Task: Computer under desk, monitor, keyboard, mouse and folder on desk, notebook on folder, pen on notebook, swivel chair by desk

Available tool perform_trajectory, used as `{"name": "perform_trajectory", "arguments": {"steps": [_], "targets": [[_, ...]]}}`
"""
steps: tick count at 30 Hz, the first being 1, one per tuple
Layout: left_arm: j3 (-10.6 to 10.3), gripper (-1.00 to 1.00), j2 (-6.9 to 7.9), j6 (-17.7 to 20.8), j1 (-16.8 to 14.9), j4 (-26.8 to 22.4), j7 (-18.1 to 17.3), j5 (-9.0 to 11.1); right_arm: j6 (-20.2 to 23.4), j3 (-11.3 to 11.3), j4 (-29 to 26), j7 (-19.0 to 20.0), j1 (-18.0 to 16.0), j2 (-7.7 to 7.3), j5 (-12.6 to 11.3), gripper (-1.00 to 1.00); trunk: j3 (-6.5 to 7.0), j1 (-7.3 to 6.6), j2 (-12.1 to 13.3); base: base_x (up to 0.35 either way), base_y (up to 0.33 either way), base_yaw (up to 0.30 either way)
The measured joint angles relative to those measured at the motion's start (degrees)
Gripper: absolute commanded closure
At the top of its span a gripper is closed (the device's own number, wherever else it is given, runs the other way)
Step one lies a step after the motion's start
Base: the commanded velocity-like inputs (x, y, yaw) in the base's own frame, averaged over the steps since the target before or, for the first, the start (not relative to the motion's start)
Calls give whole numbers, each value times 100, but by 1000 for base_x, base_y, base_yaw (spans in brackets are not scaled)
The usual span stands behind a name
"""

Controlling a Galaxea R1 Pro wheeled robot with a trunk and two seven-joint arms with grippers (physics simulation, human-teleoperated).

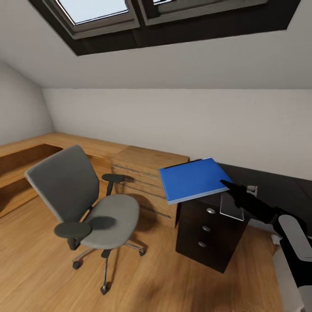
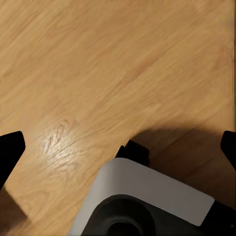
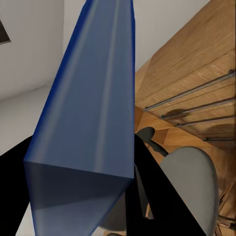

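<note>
Counting from my head camera: one folder (image 1: 193, 179), one swivel chair (image 1: 82, 201), one black drawer unit (image 1: 211, 234) with three silver knobs, one stretch of black desk (image 1: 277, 188) top, two skylight panes (image 1: 93, 9).

Folder: bright blue, flat, paler along its near edge. I have it raised clear of the chair, in the air above the front of the drawer unit, pinched at its right-hand corner by my right gripper (image 1: 227, 185). Its face tilts toward me, far edge higher. Long axis runs roughly left to right across the head view, sloping a little up to the right. In the right wrist view the folder (image 3: 86, 128) runs away from the camera edge-on, and the black fingers (image 3: 162, 196) press on both sides of it, so that hand is closed on the folder.

Swivel chair: grey, seat bare, two black armrests, chrome star base on the light wood floor (image 1: 39, 277). It stands left of the drawer unit and well apart from the desk, backrest to the left.

Left gripper (image 2: 118, 147): pointed down at the floor, fingertips at opposite edges of its wrist view, spread wide, gripping nothing.

Writing, brands, labels: none legible on any item.
</note>
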Motion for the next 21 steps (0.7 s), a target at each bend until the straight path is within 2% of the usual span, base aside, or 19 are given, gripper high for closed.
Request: {"name": "perform_trajectory", "arguments": {"steps": [17,21], "targets": [[5,-100,-13,-82,1,29,-2,5,-1,1,12,-9,3,-12,-13,100,308,-373,682,0,0,-14],[1,-100,-13,-89,0,30,-3,5,-8,0,92,-8,4,9,-6,100,380,-461,843,0,0,-130]]}}
